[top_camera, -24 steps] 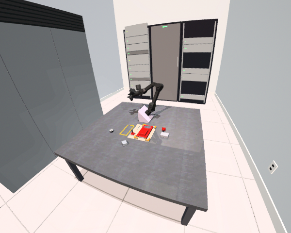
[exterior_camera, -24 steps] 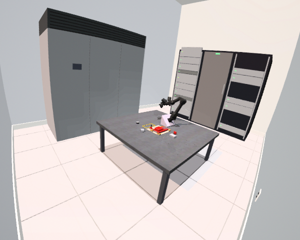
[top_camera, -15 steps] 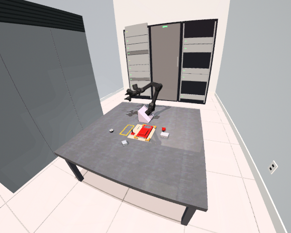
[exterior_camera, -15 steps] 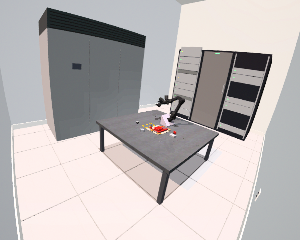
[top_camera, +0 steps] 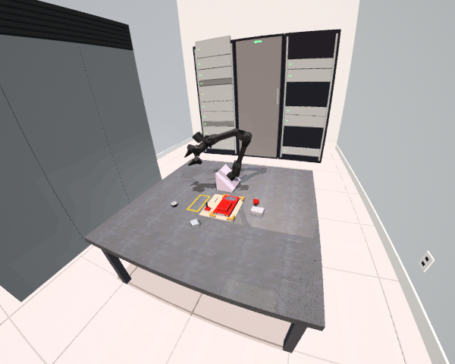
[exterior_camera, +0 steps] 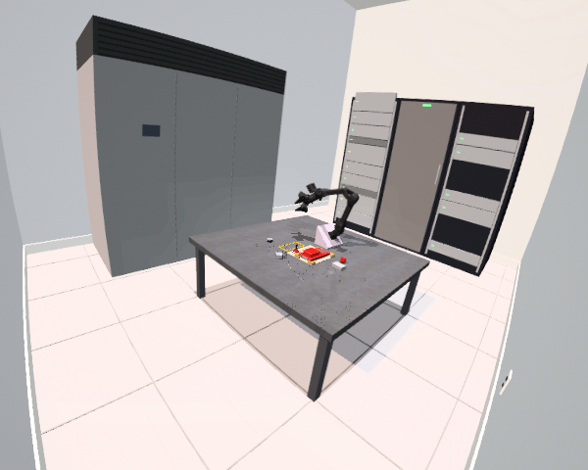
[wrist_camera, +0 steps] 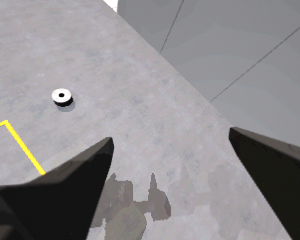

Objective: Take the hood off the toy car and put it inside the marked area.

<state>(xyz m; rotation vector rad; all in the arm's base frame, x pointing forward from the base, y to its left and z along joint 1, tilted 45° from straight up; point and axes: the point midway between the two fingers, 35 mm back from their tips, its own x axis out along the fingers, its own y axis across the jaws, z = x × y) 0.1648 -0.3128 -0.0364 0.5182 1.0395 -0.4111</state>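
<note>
A red toy car [top_camera: 224,205] [exterior_camera: 311,252] sits on a cream board with orange corner pieces. A greyish patch shows at its end towards the arm's base; I cannot tell the hood apart from the red body. The marked area is a yellow outline [top_camera: 203,204] [wrist_camera: 25,147] on the table beside the board; no hood shows inside it. My gripper [top_camera: 187,159] [exterior_camera: 296,207] [wrist_camera: 169,137] is wide open and empty, raised high above the table behind the marked area, away from the car. The car is outside the wrist view.
A small red block [top_camera: 255,201] and a white block [top_camera: 257,210] lie right of the board. Another light block [top_camera: 195,222] lies in front. A white and black round piece [top_camera: 174,203] [wrist_camera: 62,96] lies left of the outline. A black upright and small red piece [top_camera: 207,208] stand on the board.
</note>
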